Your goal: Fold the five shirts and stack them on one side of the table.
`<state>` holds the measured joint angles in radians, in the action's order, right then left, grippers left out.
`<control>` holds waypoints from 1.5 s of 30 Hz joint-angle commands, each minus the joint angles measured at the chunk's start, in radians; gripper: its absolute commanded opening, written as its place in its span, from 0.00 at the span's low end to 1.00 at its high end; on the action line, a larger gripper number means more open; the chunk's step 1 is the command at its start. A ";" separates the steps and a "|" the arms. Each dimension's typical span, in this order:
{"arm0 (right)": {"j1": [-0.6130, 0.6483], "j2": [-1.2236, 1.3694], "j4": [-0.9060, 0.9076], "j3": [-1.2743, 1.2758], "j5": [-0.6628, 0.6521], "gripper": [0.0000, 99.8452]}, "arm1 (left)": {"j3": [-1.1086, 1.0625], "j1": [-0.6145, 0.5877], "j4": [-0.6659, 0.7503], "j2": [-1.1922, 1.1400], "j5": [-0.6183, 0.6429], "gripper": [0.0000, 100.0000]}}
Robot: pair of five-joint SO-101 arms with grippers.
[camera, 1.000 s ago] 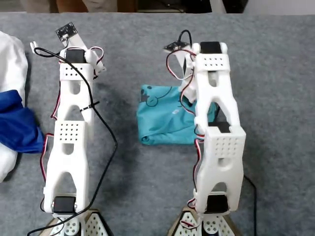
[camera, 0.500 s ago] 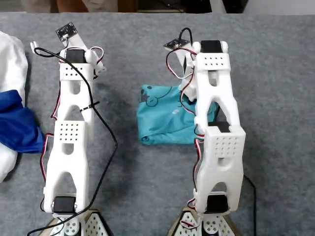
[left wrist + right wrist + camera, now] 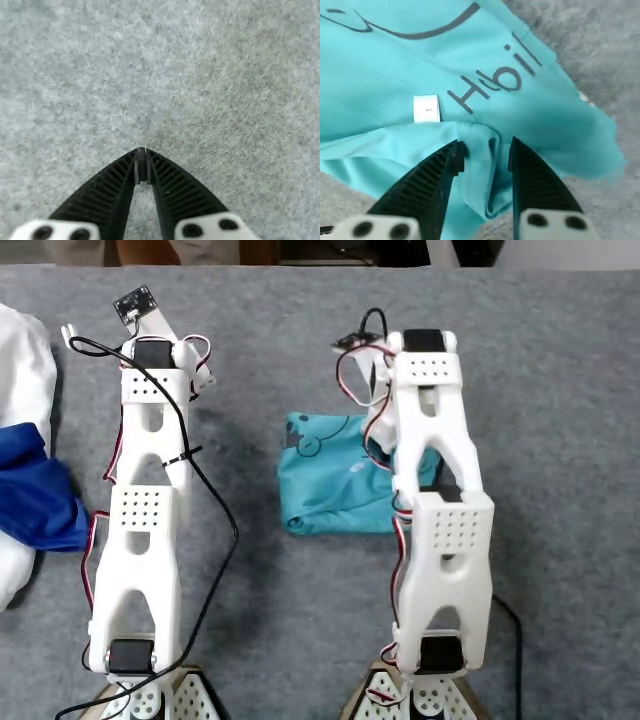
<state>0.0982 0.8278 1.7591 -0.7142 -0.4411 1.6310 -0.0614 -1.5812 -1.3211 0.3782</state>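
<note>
A folded teal shirt (image 3: 335,480) with dark print lies on the grey table near the middle, partly under the right arm. In the right wrist view my right gripper (image 3: 485,150) is open just above the teal shirt (image 3: 445,80), its black fingers (image 3: 437,172) straddling a raised fold near a white label (image 3: 426,108). My left gripper (image 3: 141,159) is shut with nothing in it, its tips over bare grey cloth. The left arm (image 3: 150,440) stands at the table's left half. A blue shirt (image 3: 35,495) lies on white shirts (image 3: 25,370) at the left edge.
The grey felt table surface (image 3: 560,420) is bare to the right of the right arm. A black cable (image 3: 215,510) runs down beside the left arm. Both arm bases (image 3: 140,690) sit at the near edge.
The right arm has shifted very slightly to the left over the teal shirt. The left arm and the shirts have not moved.
</note>
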 commanded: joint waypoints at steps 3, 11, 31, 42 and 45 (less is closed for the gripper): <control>-0.004 -0.001 0.008 -0.044 0.008 0.12 | 0.038 0.011 0.015 0.031 -0.008 0.02; -0.012 -0.073 0.015 -0.061 0.008 0.01 | 0.038 0.012 0.015 0.031 -0.008 0.02; -0.150 -0.420 -0.044 0.384 -0.120 0.02 | 0.038 0.012 0.018 0.031 -0.009 0.02; -0.271 -0.545 -0.453 0.862 -0.206 0.02 | 0.037 0.012 0.029 0.030 -0.009 0.02; -0.272 -0.545 -0.506 0.920 -0.216 0.08 | 0.037 0.012 0.029 0.030 -0.009 0.02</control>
<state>-0.1519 0.3475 1.3080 0.1619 -0.6421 1.6310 -0.0614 -1.5673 -1.3211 0.3782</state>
